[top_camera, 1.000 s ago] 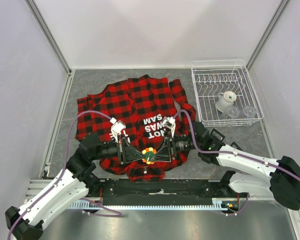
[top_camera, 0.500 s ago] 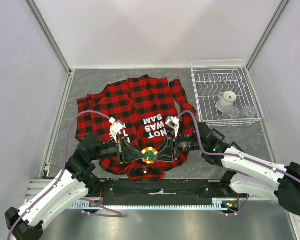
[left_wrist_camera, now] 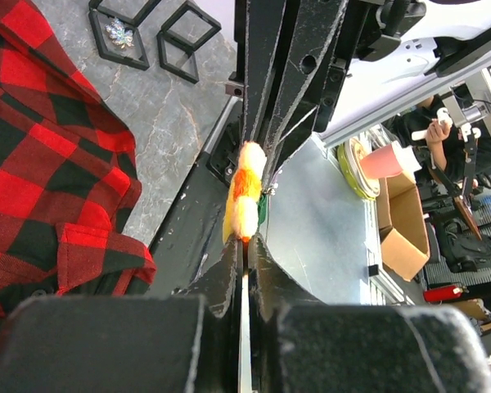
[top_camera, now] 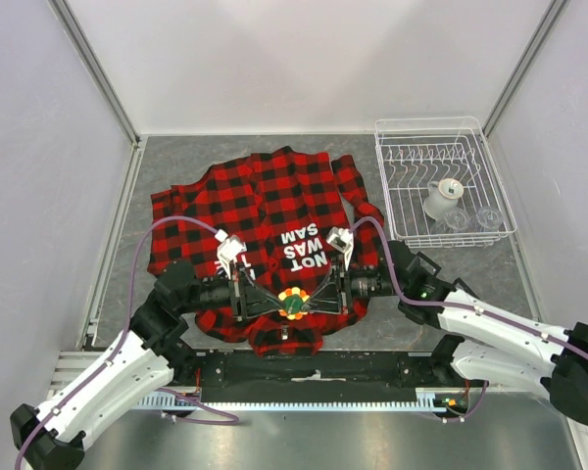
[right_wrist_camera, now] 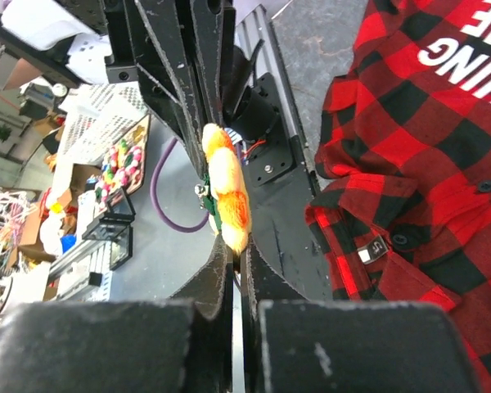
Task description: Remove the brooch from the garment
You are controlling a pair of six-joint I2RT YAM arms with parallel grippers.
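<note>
The red-and-black plaid shirt [top_camera: 265, 201] lies flat on the grey table with white letters across it. It also shows in the left wrist view [left_wrist_camera: 41, 172] and the right wrist view [right_wrist_camera: 425, 164]. The yellow, orange and red brooch [top_camera: 293, 303] is held above the shirt's near hem, pinched from both sides. My left gripper [top_camera: 277, 305] is shut on its left edge and my right gripper [top_camera: 310, 302] is shut on its right edge. The brooch shows edge-on between the fingertips in the left wrist view [left_wrist_camera: 244, 192] and in the right wrist view [right_wrist_camera: 225, 184].
A white wire dish rack [top_camera: 405, 206] with a white cup and two glasses stands at the back right. The black rail [top_camera: 314, 369] of the arm bases runs along the near edge. Grey walls close in the table on three sides.
Both grippers, now shut on the brooch, hold it in the same place above the near hem. The right arm's forearm has shifted a little to the right.
</note>
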